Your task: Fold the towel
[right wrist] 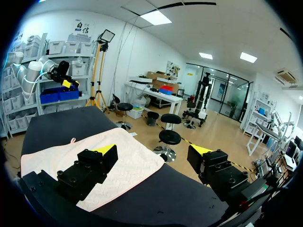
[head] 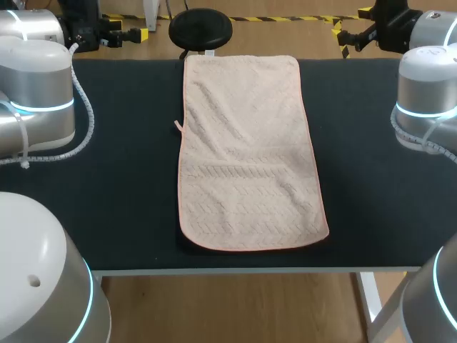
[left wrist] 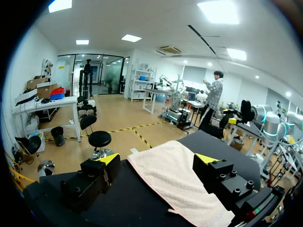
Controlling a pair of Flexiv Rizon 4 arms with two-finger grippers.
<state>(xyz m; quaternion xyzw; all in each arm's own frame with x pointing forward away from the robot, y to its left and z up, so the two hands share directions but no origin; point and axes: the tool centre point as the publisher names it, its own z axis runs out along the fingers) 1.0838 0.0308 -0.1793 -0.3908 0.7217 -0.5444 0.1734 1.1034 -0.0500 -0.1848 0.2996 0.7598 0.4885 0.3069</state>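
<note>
- The pale pink quilted cloth towel with a salmon-coloured hem is lying flat and lengthwise on the black matte table top. Its far short edge is reaching the table's far edge, and its near short edge is sitting just inside the near one.
- A small hanging loop is sticking out from the towel's left long edge.
- The left gripper is hovering off the towel's far left corner, its yellow-tipped fingers standing wide apart and holding nothing.
- The right gripper is hovering off the towel's far right corner, equally wide and empty.
- Both are looking along the towel from either side of its far end. They are probably waiting there so that each can take a far corner and carry it toward the near edge.
- Shallow wrinkles are running across the towel's middle, so it is likely to drape softly when lifted.
- The black top is extending broadly on both sides of the towel.
</note>
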